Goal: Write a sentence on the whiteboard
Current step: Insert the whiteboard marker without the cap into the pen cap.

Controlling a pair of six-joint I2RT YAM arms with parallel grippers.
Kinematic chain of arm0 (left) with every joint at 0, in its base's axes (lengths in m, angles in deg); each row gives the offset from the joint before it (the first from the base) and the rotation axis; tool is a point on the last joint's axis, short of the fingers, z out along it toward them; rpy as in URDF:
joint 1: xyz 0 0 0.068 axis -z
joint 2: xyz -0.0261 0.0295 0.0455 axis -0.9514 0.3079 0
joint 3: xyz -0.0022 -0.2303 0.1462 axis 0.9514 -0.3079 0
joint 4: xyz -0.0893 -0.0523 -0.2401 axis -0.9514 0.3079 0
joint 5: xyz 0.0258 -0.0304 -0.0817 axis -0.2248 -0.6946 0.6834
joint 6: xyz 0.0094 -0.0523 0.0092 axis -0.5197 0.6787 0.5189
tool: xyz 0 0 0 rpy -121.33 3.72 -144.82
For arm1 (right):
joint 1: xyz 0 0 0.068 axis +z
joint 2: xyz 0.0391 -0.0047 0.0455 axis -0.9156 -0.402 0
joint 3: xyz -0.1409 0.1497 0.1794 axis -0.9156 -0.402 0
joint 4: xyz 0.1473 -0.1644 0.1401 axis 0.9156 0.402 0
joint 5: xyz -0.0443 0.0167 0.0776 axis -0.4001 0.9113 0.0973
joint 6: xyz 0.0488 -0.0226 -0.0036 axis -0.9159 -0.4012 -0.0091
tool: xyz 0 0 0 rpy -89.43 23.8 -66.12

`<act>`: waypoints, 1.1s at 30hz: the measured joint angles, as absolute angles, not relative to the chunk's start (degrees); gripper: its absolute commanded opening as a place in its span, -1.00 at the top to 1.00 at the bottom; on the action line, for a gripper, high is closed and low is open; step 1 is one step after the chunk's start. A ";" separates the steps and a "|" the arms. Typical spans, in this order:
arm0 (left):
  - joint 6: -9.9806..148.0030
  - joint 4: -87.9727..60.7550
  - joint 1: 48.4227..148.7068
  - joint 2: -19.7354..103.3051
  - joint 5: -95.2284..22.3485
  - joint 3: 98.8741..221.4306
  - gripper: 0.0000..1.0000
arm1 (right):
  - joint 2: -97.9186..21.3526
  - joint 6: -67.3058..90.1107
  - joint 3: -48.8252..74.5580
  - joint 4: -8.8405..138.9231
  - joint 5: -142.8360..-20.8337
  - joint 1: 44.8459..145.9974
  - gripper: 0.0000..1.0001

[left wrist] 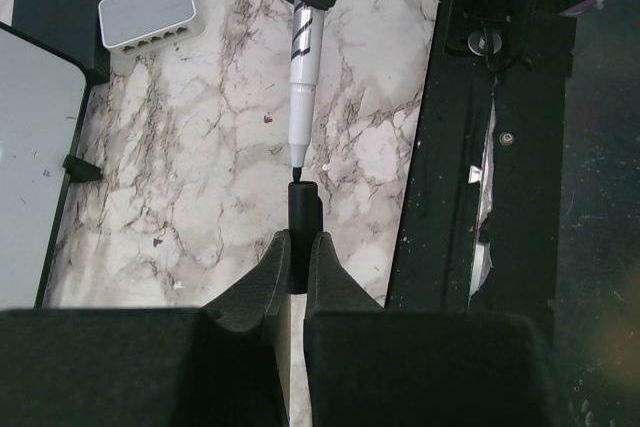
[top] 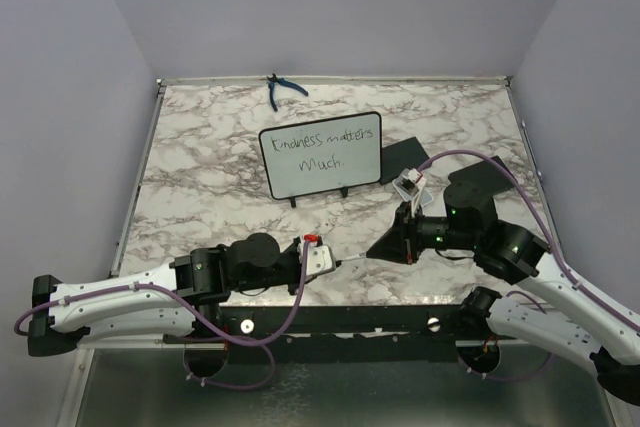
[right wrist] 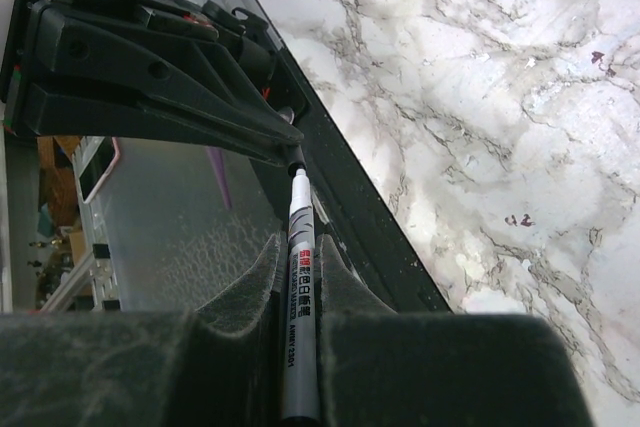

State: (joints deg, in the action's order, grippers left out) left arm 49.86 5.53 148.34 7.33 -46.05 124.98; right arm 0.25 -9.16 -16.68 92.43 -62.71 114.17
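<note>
Whiteboard [top: 320, 155] upright; sentence [top: 318, 147] on its face, two lines, appears finished.
Well in front of whiteboard:
- left gripper [left wrist: 300, 247] clenched on cap [left wrist: 302, 209]
- right gripper [right wrist: 300, 259] clenched on marker [left wrist: 303, 77]
- tip just at cap mouth

Risk: slight misalignment drives tip against cap rim. Marker could then slip in grasp, or cap seat crooked.

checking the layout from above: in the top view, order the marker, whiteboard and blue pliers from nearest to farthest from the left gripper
From the left gripper:
1. marker, right beside it, tip at the cap it holds.
2. whiteboard, mid-table, beyond the gripper.
3. blue pliers, at the table's far edge.
</note>
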 measured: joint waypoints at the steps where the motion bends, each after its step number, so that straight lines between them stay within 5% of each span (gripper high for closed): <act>1: 49.86 5.58 148.34 7.33 -46.05 124.98 1.00 | 0.28 -9.16 -16.77 92.37 -62.60 114.17 0.99; 33: 49.81 5.66 148.71 7.57 -45.96 124.95 1.00 | -1.71 -10.27 -20.59 86.25 -58.54 114.17 0.99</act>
State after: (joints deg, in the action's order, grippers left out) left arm 49.81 5.66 148.71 7.57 -45.96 124.95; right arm -1.71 -10.27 -20.59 86.25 -58.54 114.17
